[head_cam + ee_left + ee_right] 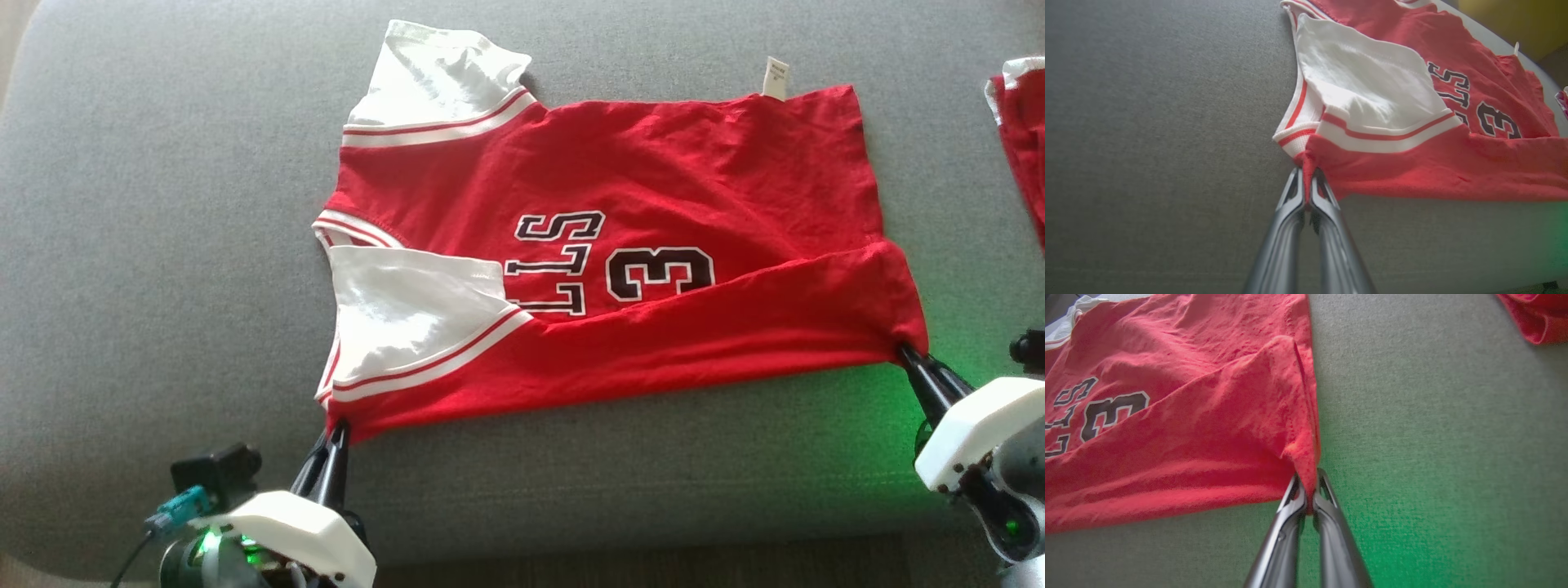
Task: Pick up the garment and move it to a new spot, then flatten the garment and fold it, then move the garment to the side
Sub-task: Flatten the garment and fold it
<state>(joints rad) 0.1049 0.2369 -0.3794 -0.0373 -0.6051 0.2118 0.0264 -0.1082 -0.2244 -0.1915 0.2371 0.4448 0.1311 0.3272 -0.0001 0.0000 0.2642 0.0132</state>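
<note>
The garment [653, 180] is a red jersey with white sleeves and black lettering, spread sideways on a grey cushion [163, 245]. Its near long edge is lifted and folded partly over the body, with one white sleeve [408, 306] lying on top. My left gripper [336, 428] is shut on the near corner by the sleeve, seen close as pinched cloth [1306, 163] between the fingers [1290, 204]. My right gripper [904, 351] is shut on the near hem corner [1306, 465]. The garment's near edge lies fairly straight between both grips.
A second red and white cloth [1020, 139] lies at the cushion's right edge, also as a red cloth [1535, 318] in the right wrist view. A white care tag [775, 77] sticks out at the jersey's far edge. Green light tints the cushion near the right gripper.
</note>
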